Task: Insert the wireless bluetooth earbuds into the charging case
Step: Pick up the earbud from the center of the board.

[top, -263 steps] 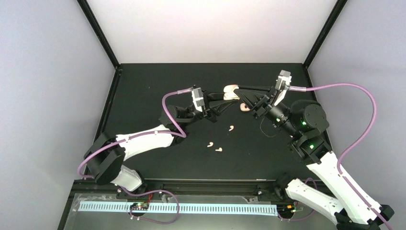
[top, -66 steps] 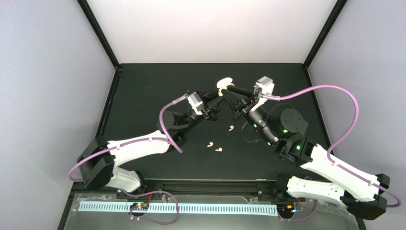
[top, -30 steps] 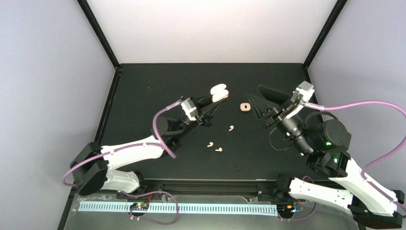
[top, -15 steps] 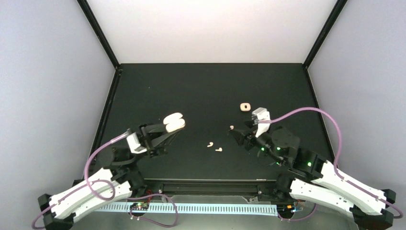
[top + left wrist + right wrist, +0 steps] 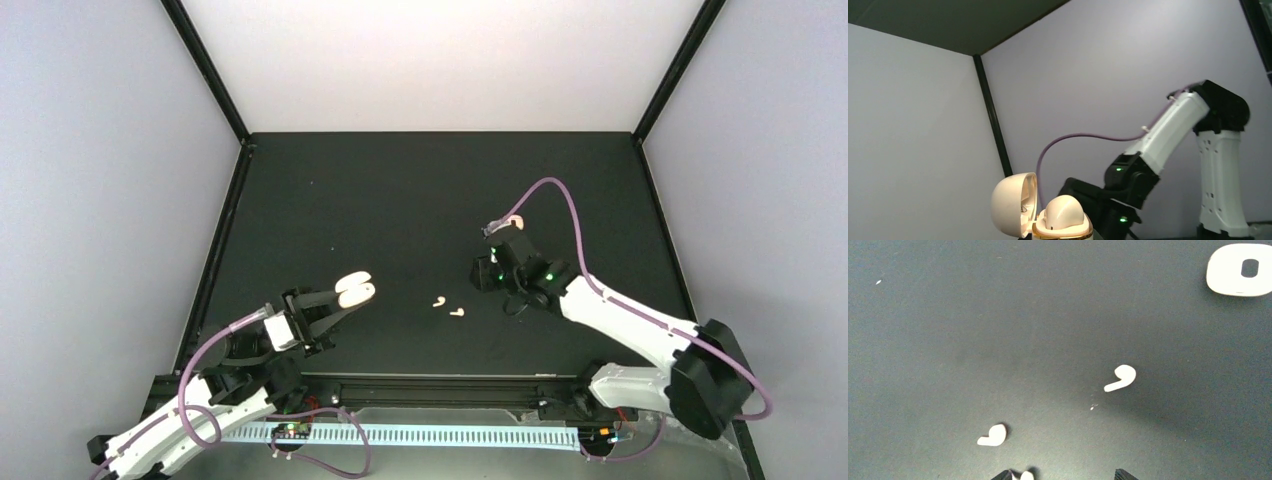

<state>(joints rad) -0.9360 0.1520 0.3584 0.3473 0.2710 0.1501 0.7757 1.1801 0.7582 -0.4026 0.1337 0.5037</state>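
Cream charging case (image 5: 356, 290), open, pinched by left end effector (image 5: 338, 299) at 7 o'clock; 3 earbuds (image 5: 1120, 378) loose on table (image 5: 400, 200) below spread right end effector (image 5: 1064, 474), awaiting insertion.

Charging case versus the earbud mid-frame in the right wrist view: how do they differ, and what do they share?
Size: the charging case dwarfs the earbud. Shape: the case is rounded, lid hinged open; the earbud is comma-shaped with a stem. Place: the left gripper holds the case above the table; the earbud lies loose on it. Both are pale and smooth.
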